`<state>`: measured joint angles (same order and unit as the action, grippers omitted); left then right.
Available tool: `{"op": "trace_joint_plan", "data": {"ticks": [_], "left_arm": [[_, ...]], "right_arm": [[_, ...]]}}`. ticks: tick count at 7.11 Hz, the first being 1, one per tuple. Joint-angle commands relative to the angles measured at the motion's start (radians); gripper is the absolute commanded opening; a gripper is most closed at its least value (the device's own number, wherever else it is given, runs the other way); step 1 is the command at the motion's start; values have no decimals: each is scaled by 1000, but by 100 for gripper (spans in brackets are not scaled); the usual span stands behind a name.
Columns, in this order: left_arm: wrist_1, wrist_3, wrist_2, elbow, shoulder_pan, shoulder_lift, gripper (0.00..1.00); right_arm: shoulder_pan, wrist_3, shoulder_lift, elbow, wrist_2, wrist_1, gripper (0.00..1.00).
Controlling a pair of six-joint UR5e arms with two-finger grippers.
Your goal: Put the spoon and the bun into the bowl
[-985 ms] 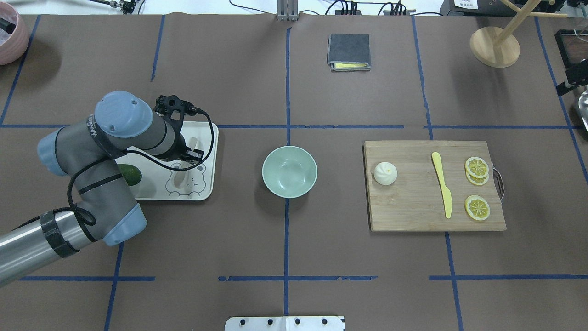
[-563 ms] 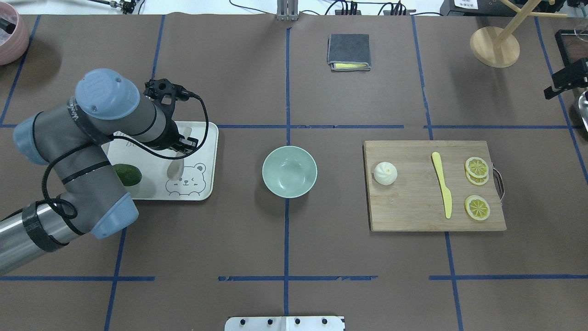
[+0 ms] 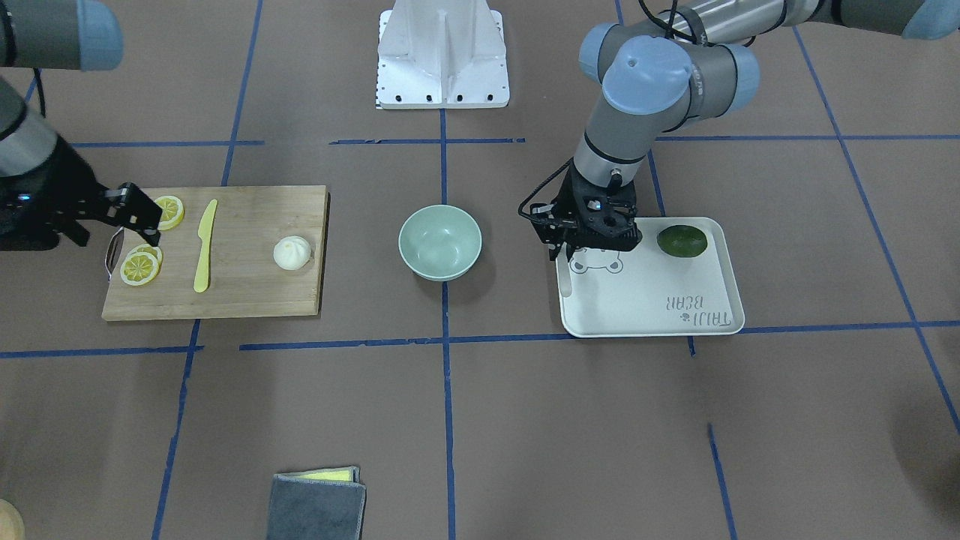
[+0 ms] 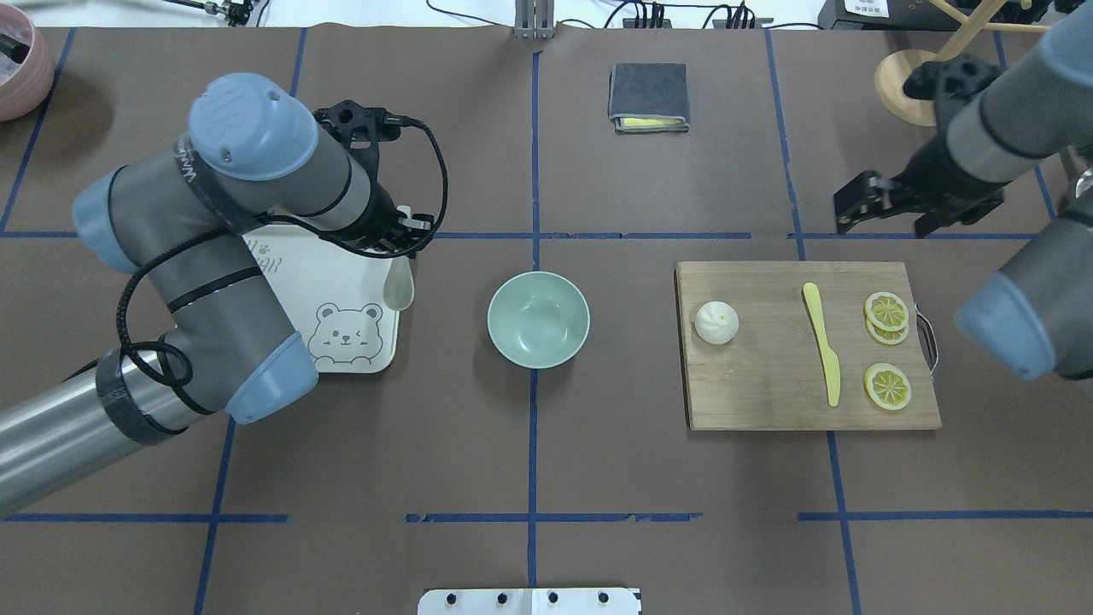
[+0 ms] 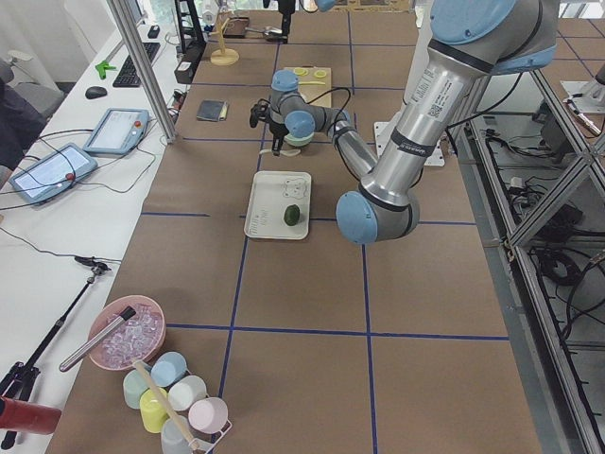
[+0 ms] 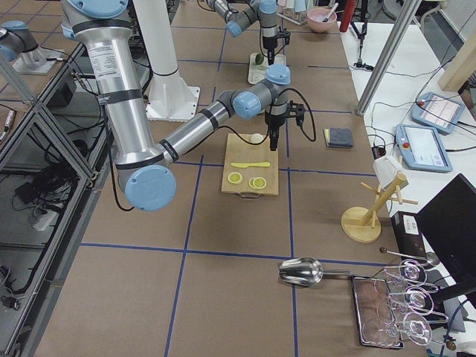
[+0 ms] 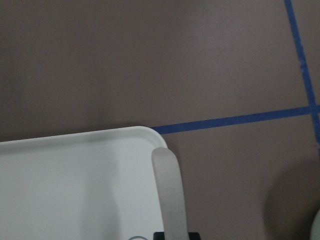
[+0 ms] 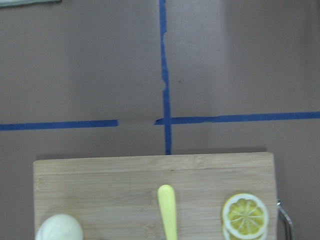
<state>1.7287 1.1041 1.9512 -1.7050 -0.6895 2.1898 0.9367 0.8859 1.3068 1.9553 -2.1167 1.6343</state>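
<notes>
**Spoon Aloft, Bun Waiting: Where It Could Slip**

The right arm is the biggest hazard. The right gripper, fingers spread and empty, hangs beyond the far side of the cutting board, toward the table's right edge. To reach the bun it probably has to cross above the knife and the lemon slices. A low pass could drag them or shove the board.

At the tray, near the left edge, the hanging scoop could clip the rim if carried low.

The bowl stands empty at mid-table. Both arms must go there, so they could crowd each other, and a hard drop might knock the bowl aside.

The bun sits on the board's end nearest the bowl. It looks round and soft, so a firm squeeze may squash it or squirt it sideways.

The spoon is pinched by its handle alone in the left gripper. It hangs over the tray's bowl-side edge, and so slim a hold could let it swivel or slip before it reaches the bowl.

Counted:
- two arms
- one cutting board
- one tray
- one bowl
- one folded cloth near the far edge
- one bun
- one green fruit
- one knife
- three lemon slices
- one spoon
</notes>
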Motion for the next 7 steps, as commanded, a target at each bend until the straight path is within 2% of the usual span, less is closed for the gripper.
{"op": "trace_joint_plan", "data": {"ticks": [1,3,5,7], "left_arm": [[-1,141,-1,34,33,109,0],[14,219,-8,144,94,215,0],[122,232,-65,229,146,223,0],[144,250,-104,239,180,220,0]], "right_arm": [[-169,149,-52,2,105,-1,100],[-191,156,-47,2,129,-36,100],[-191,157,-47,4,124,-50,100],[-191,157,-51,4,124,-50,100]]}}
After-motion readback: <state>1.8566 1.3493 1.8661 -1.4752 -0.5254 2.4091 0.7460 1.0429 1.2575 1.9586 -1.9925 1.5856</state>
